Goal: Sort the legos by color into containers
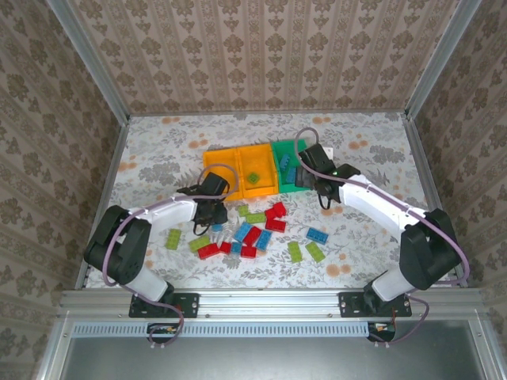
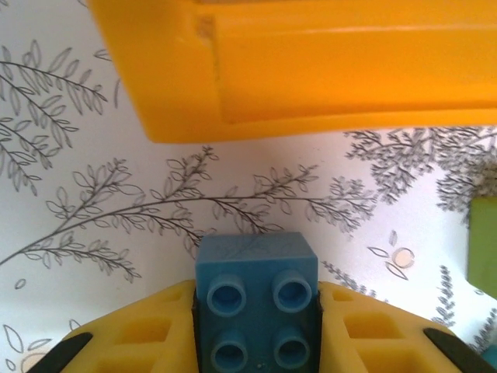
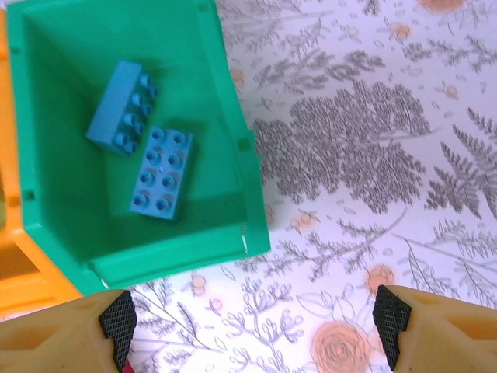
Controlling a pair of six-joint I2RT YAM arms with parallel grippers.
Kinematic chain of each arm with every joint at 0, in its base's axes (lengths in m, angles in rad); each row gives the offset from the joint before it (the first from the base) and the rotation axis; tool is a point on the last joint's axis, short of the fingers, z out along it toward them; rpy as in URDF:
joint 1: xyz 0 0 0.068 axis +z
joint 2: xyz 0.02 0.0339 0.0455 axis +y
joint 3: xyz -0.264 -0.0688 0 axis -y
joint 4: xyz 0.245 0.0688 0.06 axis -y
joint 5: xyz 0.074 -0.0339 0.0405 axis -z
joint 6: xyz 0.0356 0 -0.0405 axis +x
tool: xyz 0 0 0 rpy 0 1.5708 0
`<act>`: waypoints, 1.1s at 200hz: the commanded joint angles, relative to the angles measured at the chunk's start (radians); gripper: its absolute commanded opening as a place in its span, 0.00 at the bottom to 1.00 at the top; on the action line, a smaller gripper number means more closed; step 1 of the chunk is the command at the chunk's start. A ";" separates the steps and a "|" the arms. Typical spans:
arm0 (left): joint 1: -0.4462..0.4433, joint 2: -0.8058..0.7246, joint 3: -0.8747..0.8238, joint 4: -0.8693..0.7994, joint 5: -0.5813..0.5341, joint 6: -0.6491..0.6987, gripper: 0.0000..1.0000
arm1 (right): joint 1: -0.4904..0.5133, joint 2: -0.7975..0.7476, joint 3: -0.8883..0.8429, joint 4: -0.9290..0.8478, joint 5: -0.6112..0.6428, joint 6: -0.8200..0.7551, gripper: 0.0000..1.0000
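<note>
Left hand point(image 1: 208, 207) pinching a blue brick point(image 2: 256, 295) just short of the orange bin point(image 2: 311, 62); two other blues point(image 3: 159, 171) sit in the green bin point(image 3: 233, 148), where the right hand point(image 3: 252, 326) hovers spread wide, so the arms could clash there, or this brick lands in orange

blue brick point(image 2: 256, 299): near end runs off the bottom edge; sides covered by the fingers point(image 2: 365, 334) of the left hand point(image 2: 256, 326)
left orange bin point(image 2: 326, 70): cut by the top and right edges; inside hidden
lime brick point(image 2: 483, 245): only a strip at the right edge
green bin point(image 3: 233, 155): far wall cut by the top edge
middle orange bin point(image 3: 15, 280): a sliver at the left edge
right hand point(image 3: 248, 322): finger ends only; the rest is cut off below
</note>
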State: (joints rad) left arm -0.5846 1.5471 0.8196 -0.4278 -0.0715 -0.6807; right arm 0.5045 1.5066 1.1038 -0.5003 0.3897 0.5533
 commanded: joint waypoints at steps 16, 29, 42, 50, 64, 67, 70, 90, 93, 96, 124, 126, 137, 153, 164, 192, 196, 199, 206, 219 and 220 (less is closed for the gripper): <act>-0.038 -0.079 0.143 -0.051 -0.044 0.048 0.30 | 0.004 -0.063 -0.124 -0.091 -0.012 0.078 0.83; -0.046 -0.084 0.195 -0.043 -0.046 0.076 0.29 | 0.002 -0.105 -0.183 -0.090 -0.028 0.111 0.84; -0.053 -0.070 0.255 -0.011 -0.030 0.113 0.29 | 0.001 -0.151 -0.235 -0.092 -0.060 0.152 0.84; -0.058 -0.043 0.301 0.008 -0.016 0.139 0.29 | 0.001 -0.172 -0.263 -0.096 -0.082 0.188 0.84; -0.065 0.028 0.409 0.020 0.012 0.186 0.29 | 0.001 -0.203 -0.304 -0.110 -0.117 0.267 0.84; -0.066 0.047 0.436 0.019 0.021 0.197 0.28 | 0.000 -0.210 -0.312 -0.111 -0.128 0.283 0.84; -0.068 0.068 0.454 0.019 0.030 0.207 0.28 | 0.001 -0.215 -0.320 -0.112 -0.139 0.299 0.84; -0.081 0.194 0.627 0.027 0.075 0.273 0.28 | 0.010 -0.244 -0.364 -0.116 -0.196 0.412 0.87; -0.084 0.209 0.652 0.030 0.080 0.282 0.28 | 0.015 -0.248 -0.369 -0.116 -0.200 0.426 0.87; -0.085 0.231 0.672 0.032 0.084 0.292 0.27 | 0.018 -0.253 -0.374 -0.116 -0.203 0.437 0.88; -0.091 0.418 0.923 -0.002 0.157 0.362 0.28 | 0.059 -0.270 -0.395 -0.112 -0.216 0.501 0.92; -0.092 0.428 0.942 -0.008 0.165 0.365 0.28 | 0.062 -0.269 -0.395 -0.113 -0.217 0.504 0.93; -0.095 0.493 1.030 -0.028 0.189 0.384 0.27 | 0.073 -0.261 -0.395 -0.123 -0.214 0.519 0.93; -0.096 0.579 1.125 -0.051 0.214 0.393 0.28 | 0.089 -0.240 -0.405 -0.116 -0.223 0.537 0.95; -0.096 0.623 1.159 -0.051 0.241 0.381 0.28 | 0.097 -0.222 -0.411 -0.105 -0.234 0.545 0.98; -0.111 0.683 1.192 -0.012 0.294 0.346 0.28 | 0.119 -0.186 -0.421 -0.075 -0.245 0.562 0.98; -0.115 0.691 1.199 -0.014 0.294 0.347 0.27 | 0.121 -0.182 -0.422 -0.069 -0.248 0.563 0.98; -0.116 0.697 1.204 -0.016 0.296 0.349 0.27 | 0.122 -0.177 -0.423 -0.064 -0.250 0.564 0.98; -0.122 0.712 1.223 -0.023 0.295 0.349 0.28 | 0.125 -0.165 -0.421 -0.055 -0.257 0.567 0.98; -0.127 0.738 1.256 -0.043 0.301 0.348 0.29 | 0.129 -0.141 -0.413 -0.052 -0.259 0.567 0.98; -0.127 0.740 1.257 -0.045 0.303 0.347 0.29 | 0.129 -0.140 -0.412 -0.052 -0.259 0.567 0.98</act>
State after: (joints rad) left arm -0.6903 2.2559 1.9995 -0.4374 0.1833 -0.3389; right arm 0.6231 1.3304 0.6918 -0.5728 0.1543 1.0859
